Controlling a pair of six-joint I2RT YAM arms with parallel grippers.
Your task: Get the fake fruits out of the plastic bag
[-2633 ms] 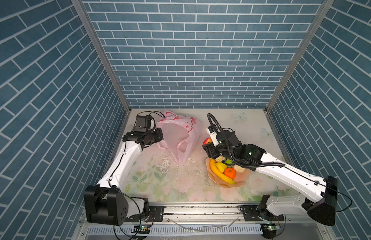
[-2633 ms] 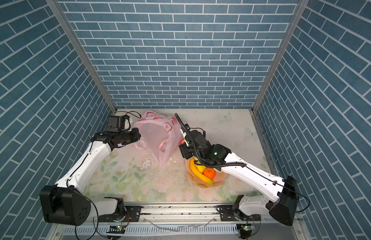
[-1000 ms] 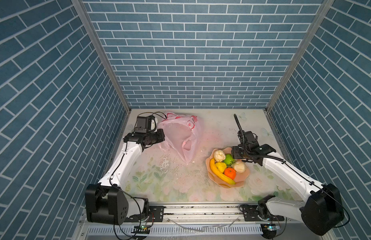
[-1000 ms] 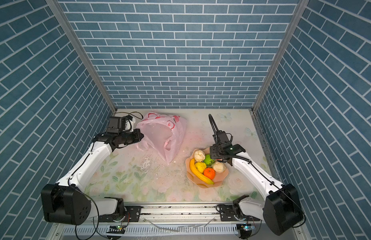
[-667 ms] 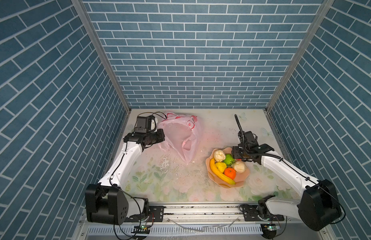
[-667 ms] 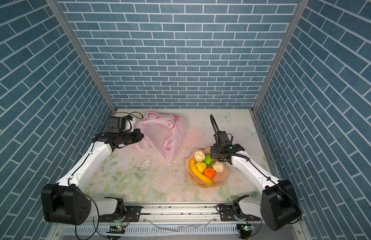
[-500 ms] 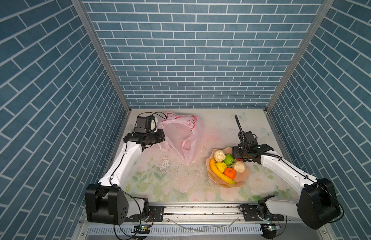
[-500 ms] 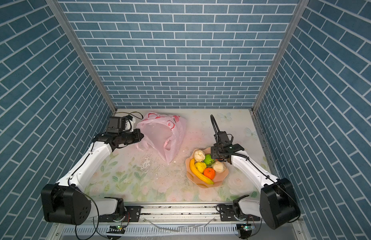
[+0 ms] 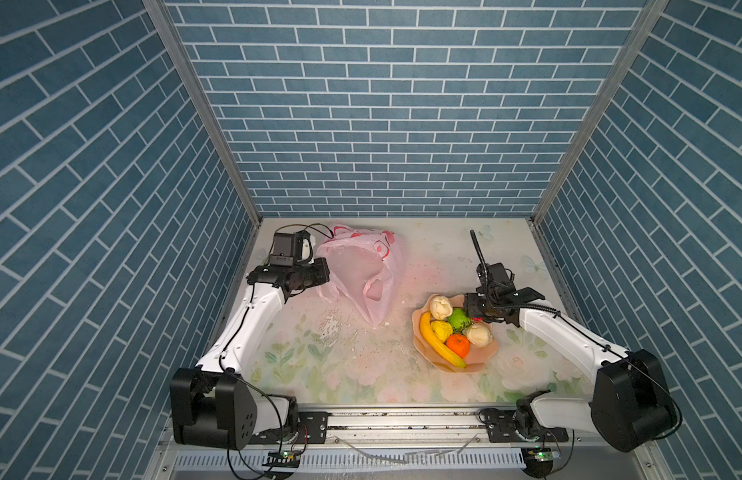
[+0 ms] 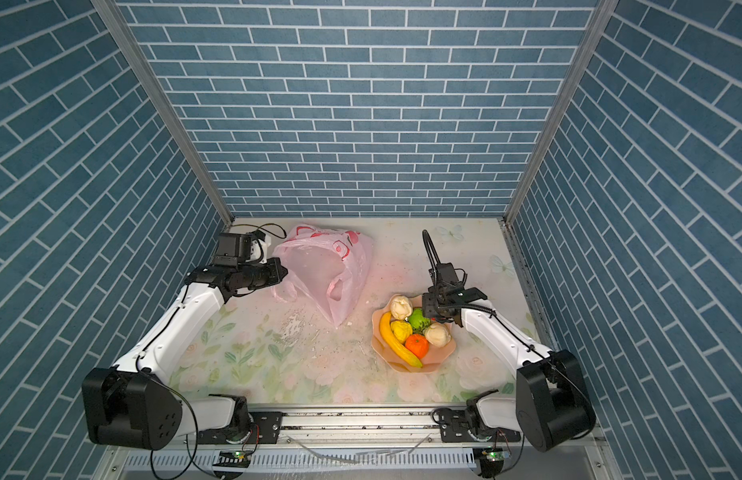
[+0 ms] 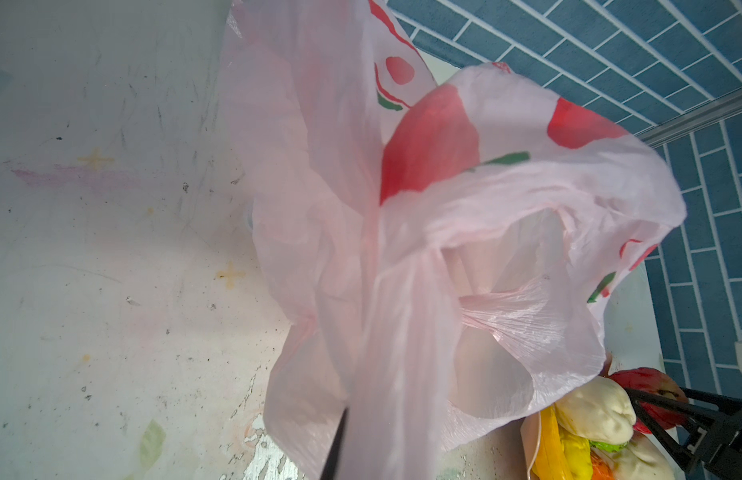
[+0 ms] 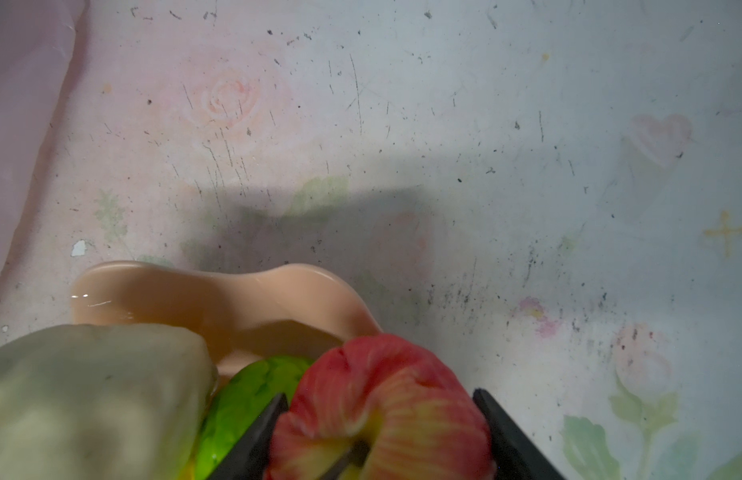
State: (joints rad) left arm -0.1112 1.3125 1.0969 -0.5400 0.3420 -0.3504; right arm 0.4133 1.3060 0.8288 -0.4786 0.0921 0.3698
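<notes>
Red apple [image 12: 382, 407] sits gripped between the right jaws.

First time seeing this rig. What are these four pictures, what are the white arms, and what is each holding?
Two white robot arms stand at a flowered table, each ending in a two-fingered pincer. The two wide pictures come from one overhead camera pair; the two close-ups come from cameras on the wrists. The left pincer is shut on the pink plastic bag. The right pincer grips a red apple at a peach bowl holding a banana, tangerine, green fruit, yellow fruit and two cream lumps.
</notes>
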